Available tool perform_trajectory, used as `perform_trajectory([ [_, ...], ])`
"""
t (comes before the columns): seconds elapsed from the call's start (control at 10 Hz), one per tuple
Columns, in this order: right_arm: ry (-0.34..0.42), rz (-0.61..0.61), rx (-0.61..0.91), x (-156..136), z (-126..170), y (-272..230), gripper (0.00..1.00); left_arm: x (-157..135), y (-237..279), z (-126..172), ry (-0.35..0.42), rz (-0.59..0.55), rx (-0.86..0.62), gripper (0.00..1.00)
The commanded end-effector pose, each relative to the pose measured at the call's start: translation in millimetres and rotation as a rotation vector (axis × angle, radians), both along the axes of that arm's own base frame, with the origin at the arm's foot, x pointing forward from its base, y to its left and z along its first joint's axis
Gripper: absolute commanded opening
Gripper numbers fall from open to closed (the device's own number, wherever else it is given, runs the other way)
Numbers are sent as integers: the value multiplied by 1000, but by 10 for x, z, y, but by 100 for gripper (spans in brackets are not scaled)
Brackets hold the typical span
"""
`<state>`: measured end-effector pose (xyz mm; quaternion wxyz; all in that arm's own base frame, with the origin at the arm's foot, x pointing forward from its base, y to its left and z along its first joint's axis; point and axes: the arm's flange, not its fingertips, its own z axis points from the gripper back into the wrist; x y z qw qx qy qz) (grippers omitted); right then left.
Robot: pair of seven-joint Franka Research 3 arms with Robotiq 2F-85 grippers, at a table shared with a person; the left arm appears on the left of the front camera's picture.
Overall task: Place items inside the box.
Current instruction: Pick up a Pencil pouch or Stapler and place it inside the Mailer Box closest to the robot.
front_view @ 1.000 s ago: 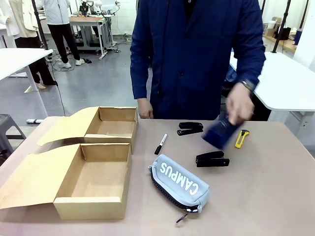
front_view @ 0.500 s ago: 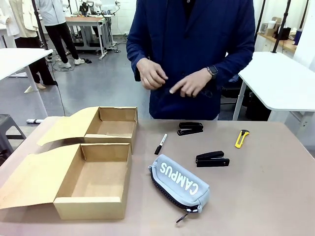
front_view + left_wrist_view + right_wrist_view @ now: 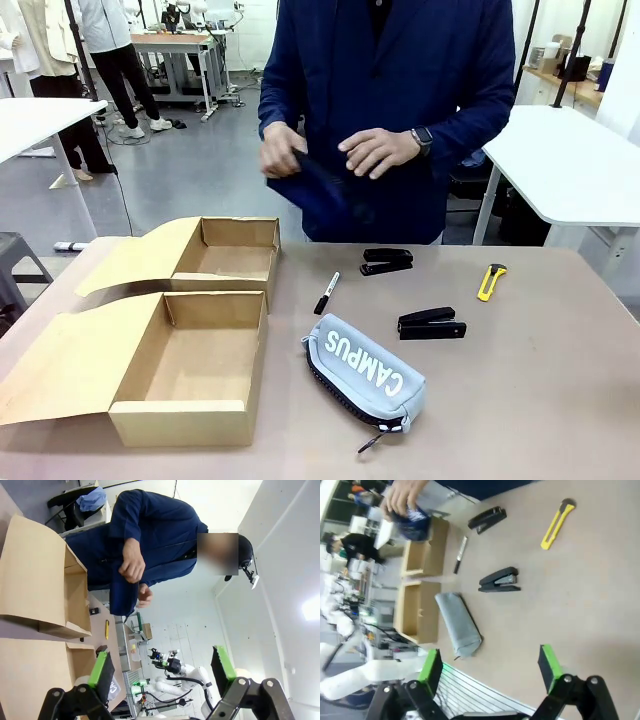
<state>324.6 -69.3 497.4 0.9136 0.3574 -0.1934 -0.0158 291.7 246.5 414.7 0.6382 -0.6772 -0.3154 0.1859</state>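
The person (image 3: 390, 90) has lifted the navy pencil case (image 3: 325, 190) off the table (image 3: 540, 400), holding it above the far edge; both cardboard boxes (image 3: 180, 425) lie empty. Left gripper (image 3: 162, 666) and right gripper (image 3: 490, 665) stand open, empty.

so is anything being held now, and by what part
The person's hands hold the navy pencil case, one gripping its end, the other along its side. The robot's left hand and right hand are open and empty.
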Motion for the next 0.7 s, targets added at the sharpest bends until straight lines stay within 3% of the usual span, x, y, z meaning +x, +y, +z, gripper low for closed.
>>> perform_trajectory([
  [0.0,59,49,-225,27,-221,1016,100,-31,-7,14,-28,-2,9,100],
  [0.3,52,68,-502,322,-630,2053,100,-31,-7,14,-28,-2,9,100],
  [0.6,63,53,-658,425,-1004,2606,100,-31,-7,14,-28,-2,9,100],
])
